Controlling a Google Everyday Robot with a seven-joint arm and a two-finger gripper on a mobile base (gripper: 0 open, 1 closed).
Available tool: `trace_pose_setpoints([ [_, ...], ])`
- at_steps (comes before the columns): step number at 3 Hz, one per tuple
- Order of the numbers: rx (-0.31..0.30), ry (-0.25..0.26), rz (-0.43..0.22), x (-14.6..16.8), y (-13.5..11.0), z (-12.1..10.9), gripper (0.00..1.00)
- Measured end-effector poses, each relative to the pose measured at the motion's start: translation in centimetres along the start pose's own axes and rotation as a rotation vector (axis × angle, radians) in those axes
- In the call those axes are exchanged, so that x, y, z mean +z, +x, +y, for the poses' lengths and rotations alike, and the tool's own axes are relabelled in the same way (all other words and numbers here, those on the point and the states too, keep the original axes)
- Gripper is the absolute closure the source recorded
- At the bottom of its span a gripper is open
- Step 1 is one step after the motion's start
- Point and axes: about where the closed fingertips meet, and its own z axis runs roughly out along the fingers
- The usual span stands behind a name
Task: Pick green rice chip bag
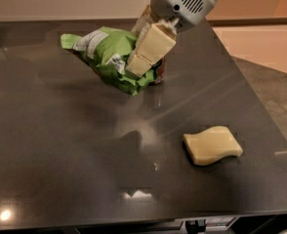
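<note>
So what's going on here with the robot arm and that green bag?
The robot's end effector is clamped on the green bag toward the back of the dark table. The bag seems to hang well above the surface, judging by the shadow under it. A pale yellow block lies untouched on the table, nearer the front right.

Dark glossy tabletop (60, 145) with light glints, beige wall (60, 1), tan floor (265, 43).

Pale yellow sponge block (213, 145) – on dark tabletop (60, 155), front right.
</note>
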Motion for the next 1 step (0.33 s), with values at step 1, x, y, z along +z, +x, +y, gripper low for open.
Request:
trace_pose_setpoints([
  [1, 0.000, 0.000, 0.000, 0.00, 0.00, 0.00, 1.00],
])
